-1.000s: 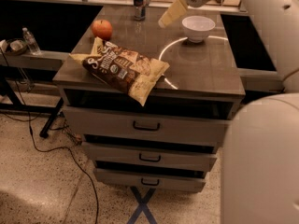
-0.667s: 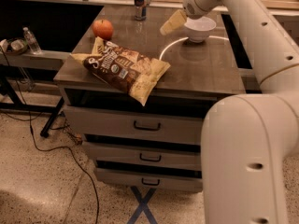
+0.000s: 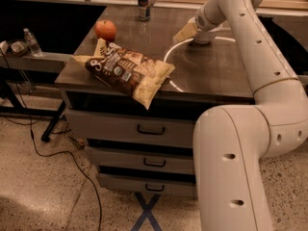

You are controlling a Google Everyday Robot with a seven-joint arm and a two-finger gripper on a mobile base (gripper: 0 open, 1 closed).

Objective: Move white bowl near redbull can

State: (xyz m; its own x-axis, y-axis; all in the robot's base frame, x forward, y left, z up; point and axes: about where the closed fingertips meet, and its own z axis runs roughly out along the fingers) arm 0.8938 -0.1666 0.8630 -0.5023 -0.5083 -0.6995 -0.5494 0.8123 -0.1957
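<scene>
Moved: your end effector (image 3: 186, 32) has dropped to the white bowl (image 3: 206, 36).
Hidden: bowl mostly behind the wrist; the gripper is open, not gripping it.
Redbull can (image 3: 143, 2): well apart, far tabletop (image 3: 216, 76) edge.

- The cabinet top (image 3: 211, 69) is lit dimly from above; a bright curved streak is reflected beside the gripper (image 3: 186, 32), held low at the white bowl (image 3: 210, 34).
- Deep shadow is cast beneath the overhang.

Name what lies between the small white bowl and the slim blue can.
Camera view: the pincer beside the small white bowl, then bare dark tabletop to the can.
</scene>
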